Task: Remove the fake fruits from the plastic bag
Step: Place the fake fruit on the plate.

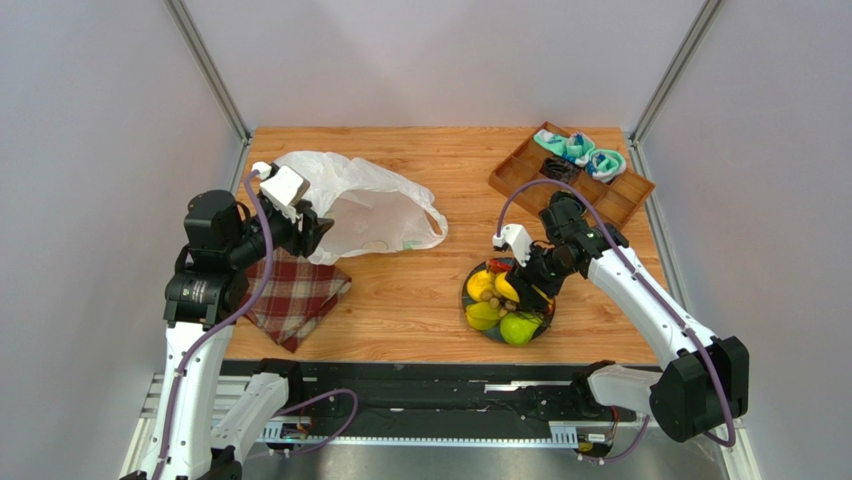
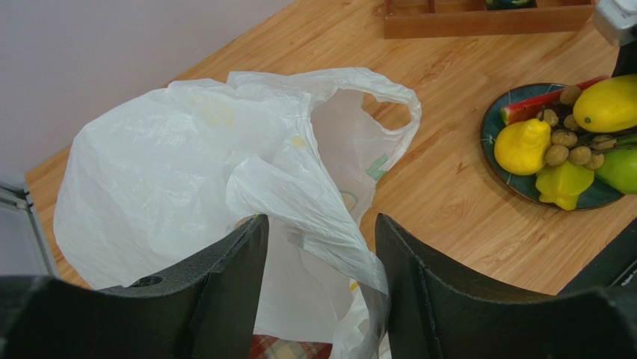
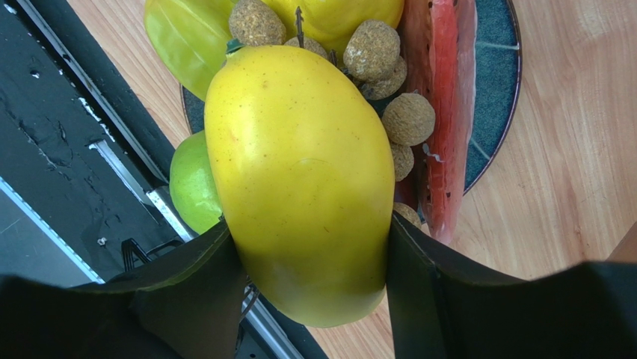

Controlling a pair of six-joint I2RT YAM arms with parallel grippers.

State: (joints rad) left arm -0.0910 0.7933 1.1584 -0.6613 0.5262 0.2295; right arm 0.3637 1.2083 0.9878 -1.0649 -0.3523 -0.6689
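Observation:
The white plastic bag (image 1: 365,205) lies crumpled at the left, its mouth facing right; it also shows in the left wrist view (image 2: 187,164). My left gripper (image 1: 315,228) is open at the bag's near edge, and a loose fold runs between its jaws (image 2: 318,221). My right gripper (image 1: 525,285) is opening around the yellow mango (image 3: 299,172), over the dark plate (image 1: 470,298). On the plate lie the watermelon slice (image 3: 445,112), longan bunch (image 3: 407,118), green pear (image 3: 193,183) and starfruit (image 2: 564,183). I see no apple.
A red plaid cloth (image 1: 295,295) lies under the bag's near edge by the left arm. A wooden divided tray (image 1: 625,195) with teal rolled socks (image 1: 580,148) stands at the back right. Grey walls close the sides and back.

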